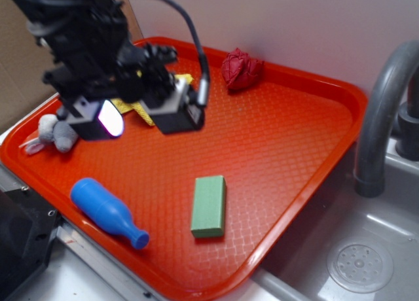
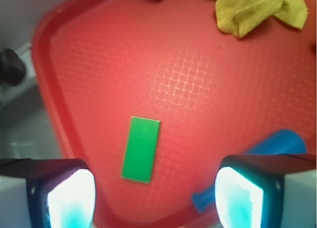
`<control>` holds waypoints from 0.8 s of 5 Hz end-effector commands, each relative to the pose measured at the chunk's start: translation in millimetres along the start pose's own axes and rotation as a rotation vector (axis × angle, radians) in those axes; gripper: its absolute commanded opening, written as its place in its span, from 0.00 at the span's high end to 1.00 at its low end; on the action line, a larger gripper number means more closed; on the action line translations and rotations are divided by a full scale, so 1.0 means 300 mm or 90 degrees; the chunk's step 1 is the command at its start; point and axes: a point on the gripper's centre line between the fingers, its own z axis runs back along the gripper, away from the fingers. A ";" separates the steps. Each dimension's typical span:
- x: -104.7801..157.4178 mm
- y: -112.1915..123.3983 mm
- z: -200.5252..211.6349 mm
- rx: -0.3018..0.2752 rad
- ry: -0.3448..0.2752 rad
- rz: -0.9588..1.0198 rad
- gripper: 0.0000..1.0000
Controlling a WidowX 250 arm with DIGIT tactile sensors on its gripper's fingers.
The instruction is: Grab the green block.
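The green block (image 1: 209, 206) lies flat on the red tray (image 1: 288, 137), near its front edge. In the wrist view the green block (image 2: 141, 148) sits between and just beyond my two glowing pads (image 2: 72, 200). My gripper (image 1: 141, 121) hangs high over the tray's back left, well away from the block, with its jaws wide apart and nothing between them. In the wrist view my gripper (image 2: 154, 200) is likewise open over bare tray.
A blue toy bottle (image 1: 108, 212) lies left of the block. A yellow cloth (image 2: 257, 10), a red crumpled cloth (image 1: 241, 69) and a grey plush toy (image 1: 52, 134) lie toward the tray's back. A sink with a grey faucet (image 1: 383, 111) is on the right.
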 end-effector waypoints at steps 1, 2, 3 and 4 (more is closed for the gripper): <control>0.056 -0.021 -0.116 -0.019 0.001 0.026 0.00; 0.053 -0.044 -0.189 -0.001 0.014 0.041 0.00; 0.027 -0.120 -0.271 0.004 0.032 0.057 0.00; 0.028 -0.113 -0.306 0.024 0.030 0.062 0.00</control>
